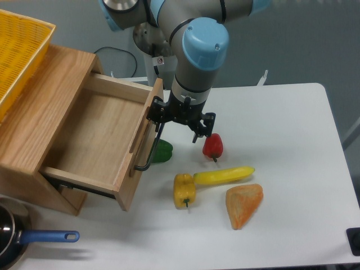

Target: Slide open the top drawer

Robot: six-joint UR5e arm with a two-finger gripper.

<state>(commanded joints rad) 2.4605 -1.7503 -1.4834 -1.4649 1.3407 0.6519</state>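
Note:
The top drawer is a light-oak box pulled well out of its wooden cabinet, and its shallow interior is bare. Its long black bar handle runs along the front panel. My gripper hangs just right of the front panel, at the handle's upper end. Its fingers stand apart. The left finger is against the handle's top and the right finger points down at the table. The handle's bar is between them.
A green pepper lies right behind the handle. A red pepper, yellow pepper, banana and orange wedge lie to the right. A yellow basket sits on the cabinet. A blue-handled pan is at the front left.

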